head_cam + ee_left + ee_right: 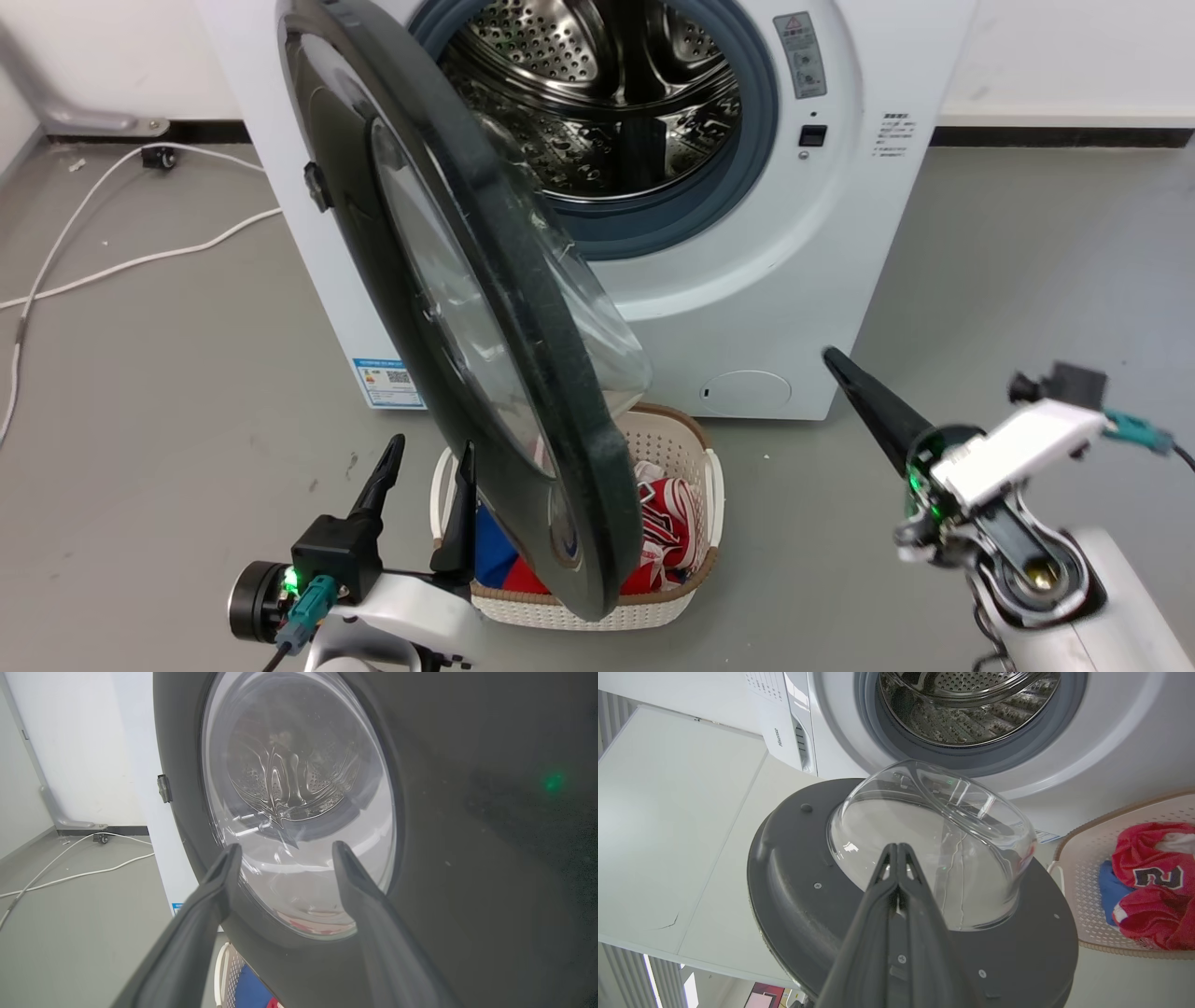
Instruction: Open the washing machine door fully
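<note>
The washing machine door (523, 355) stood half open, hinged at the left. The right gripper (896, 848), closed and empty, aimed at its inner glass, probably to push. The left gripper (286, 846), spread and empty, faced its outer side.

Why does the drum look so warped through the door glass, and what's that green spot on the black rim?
Left wrist view: the curved glass of the washing machine door bends the drum behind it; the green spot is probably a reflection of the green lamp by the left end effector in the head view. Head view: the right arm's wrist looks motion-blurred.
</note>
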You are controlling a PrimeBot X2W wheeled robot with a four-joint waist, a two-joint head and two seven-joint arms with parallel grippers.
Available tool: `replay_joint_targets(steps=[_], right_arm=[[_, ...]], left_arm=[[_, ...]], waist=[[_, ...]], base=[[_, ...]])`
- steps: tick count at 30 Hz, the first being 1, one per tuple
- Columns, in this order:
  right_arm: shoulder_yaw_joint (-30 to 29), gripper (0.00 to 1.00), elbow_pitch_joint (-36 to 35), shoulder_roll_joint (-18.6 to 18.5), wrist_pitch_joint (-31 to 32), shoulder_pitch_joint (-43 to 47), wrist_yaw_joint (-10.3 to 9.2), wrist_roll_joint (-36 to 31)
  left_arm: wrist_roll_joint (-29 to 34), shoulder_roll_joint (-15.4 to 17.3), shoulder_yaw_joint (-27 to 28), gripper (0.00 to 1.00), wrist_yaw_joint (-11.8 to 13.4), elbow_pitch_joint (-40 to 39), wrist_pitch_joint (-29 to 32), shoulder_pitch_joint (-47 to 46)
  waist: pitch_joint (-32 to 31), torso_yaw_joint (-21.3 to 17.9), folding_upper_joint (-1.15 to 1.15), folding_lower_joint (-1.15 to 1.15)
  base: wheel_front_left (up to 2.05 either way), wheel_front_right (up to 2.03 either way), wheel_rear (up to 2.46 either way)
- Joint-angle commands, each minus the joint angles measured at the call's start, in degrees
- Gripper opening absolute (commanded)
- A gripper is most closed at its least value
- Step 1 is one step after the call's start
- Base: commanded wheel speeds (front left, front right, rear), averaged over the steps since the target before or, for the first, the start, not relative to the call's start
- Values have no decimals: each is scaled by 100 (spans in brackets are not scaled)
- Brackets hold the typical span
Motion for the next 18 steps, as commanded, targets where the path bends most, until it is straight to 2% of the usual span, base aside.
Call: replay_joint_targets(steps=[1,2,4,5,10,14,18], right_arm=[[-66,0,-117,-51,-164,246,15,-76],[-118,0,-210,-104,-292,409,15,-148],[-237,61,-385,-168,-603,734,15,-309],[-290,100,-467,-214,-781,874,15,-441],[-426,100,-718,-342,-1776,1439,15,-1514],[-619,100,-739,-514,-2569,1650,15,-2978],[-1045,100,-876,-478,-2927,1736,15,-4629]], left_arm=[[45,29,39,100,-5,3,-15,54],[43,35,51,100,-8,13,-15,87],[60,31,74,100,-9,17,-15,129],[70,31,79,100,-14,18,-15,129],[95,54,113,100,-49,47,-15,145],[116,61,140,100,-64,59,-15,130],[134,76,189,100,-81,76,-15,125]], waist=[[-44,-65,0,1],[-62,-91,0,1],[-83,-140,0,1],[-88,-159,0,1],[-97,-240,0,1],[-105,-276,0,1],[-127,-303,0,1]], base=[[0,0,0],[0,0,0],[0,0,0],[0,0,0],[0,0,0],[0,0,0],[0,0,0]])
